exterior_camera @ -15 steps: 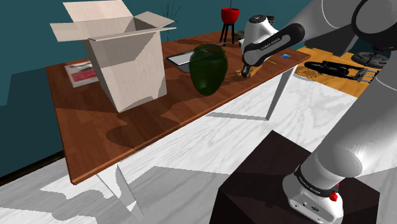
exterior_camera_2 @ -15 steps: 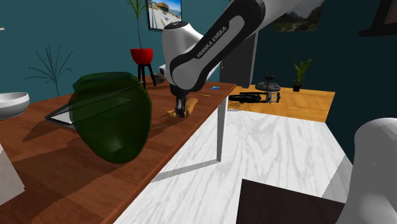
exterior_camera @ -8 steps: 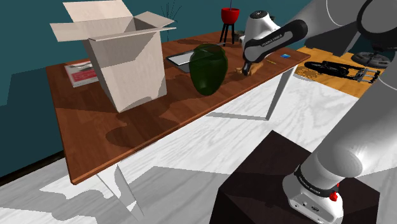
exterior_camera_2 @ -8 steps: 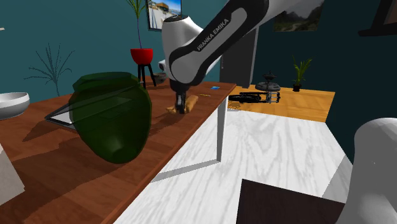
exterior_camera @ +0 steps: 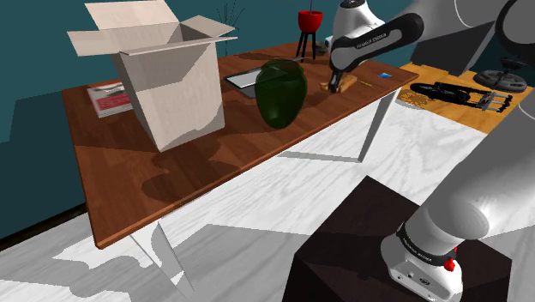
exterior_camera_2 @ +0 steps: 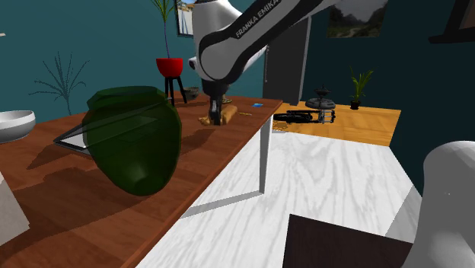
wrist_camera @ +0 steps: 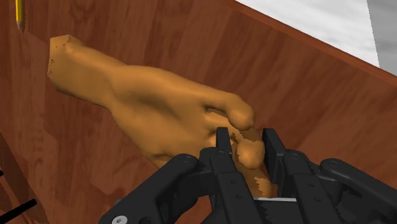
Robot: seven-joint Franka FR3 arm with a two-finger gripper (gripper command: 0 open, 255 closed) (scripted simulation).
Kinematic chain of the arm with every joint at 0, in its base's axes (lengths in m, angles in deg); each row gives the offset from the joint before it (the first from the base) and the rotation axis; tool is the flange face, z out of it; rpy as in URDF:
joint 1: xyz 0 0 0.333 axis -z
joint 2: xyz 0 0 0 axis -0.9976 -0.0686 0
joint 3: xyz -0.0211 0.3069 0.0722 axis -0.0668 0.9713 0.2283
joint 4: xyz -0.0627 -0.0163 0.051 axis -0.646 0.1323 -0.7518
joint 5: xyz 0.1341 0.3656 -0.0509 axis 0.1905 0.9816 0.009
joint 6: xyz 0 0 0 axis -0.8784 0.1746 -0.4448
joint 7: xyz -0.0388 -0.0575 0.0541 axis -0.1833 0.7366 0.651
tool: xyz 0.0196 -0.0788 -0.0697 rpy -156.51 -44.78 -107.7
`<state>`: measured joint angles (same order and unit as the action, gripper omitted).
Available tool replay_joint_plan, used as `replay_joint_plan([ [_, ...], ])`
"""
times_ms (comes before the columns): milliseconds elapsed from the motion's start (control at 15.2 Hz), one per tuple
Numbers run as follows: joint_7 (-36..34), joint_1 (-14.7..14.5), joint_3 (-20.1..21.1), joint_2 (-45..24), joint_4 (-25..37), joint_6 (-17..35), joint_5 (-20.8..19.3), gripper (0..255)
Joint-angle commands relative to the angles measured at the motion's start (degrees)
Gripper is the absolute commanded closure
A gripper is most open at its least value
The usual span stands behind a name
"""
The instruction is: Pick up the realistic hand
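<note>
1. The gripper (wrist_camera: 247, 141) is seen clamped on the tan realistic hand (wrist_camera: 159, 108). One curled digit is pinched between the two black fingers (wrist_camera: 221, 145).
2. The palm and the cut wrist stub are stretched out away from the gripper, over the reddish-brown wooden table (wrist_camera: 299, 83).
3. A yellow pencil (wrist_camera: 19, 14) is caught just beyond the wrist stub.
4. In the shoulder view, the realistic hand (exterior_camera: 330, 87) is found under the gripper (exterior_camera: 336, 83), toward the table's right end and close to its near edge.
5. Whether the realistic hand rests on the wood or hangs just above it cannot be told.
6. A dark green vase (exterior_camera: 280, 92) is stood apart from it, to the shoulder view's left, and an open cardboard box (exterior_camera: 167, 77) is set further left still.
7. In the second exterior view, the gripper (exterior_camera_2: 215, 113) is pointed straight down onto the realistic hand (exterior_camera_2: 225, 115), with the vase (exterior_camera_2: 133, 141) seen large in the foreground.
</note>
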<state>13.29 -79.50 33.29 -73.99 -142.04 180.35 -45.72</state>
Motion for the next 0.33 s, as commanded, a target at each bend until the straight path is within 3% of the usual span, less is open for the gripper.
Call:
replay_joint_plan([
  [0,0.6,-0.1,0.1,0.5,1.1,-1.5,0.3,255],
  [264,1.1,-0.2,0.2,1.1,2.1,-3.1,0.6,255],
])
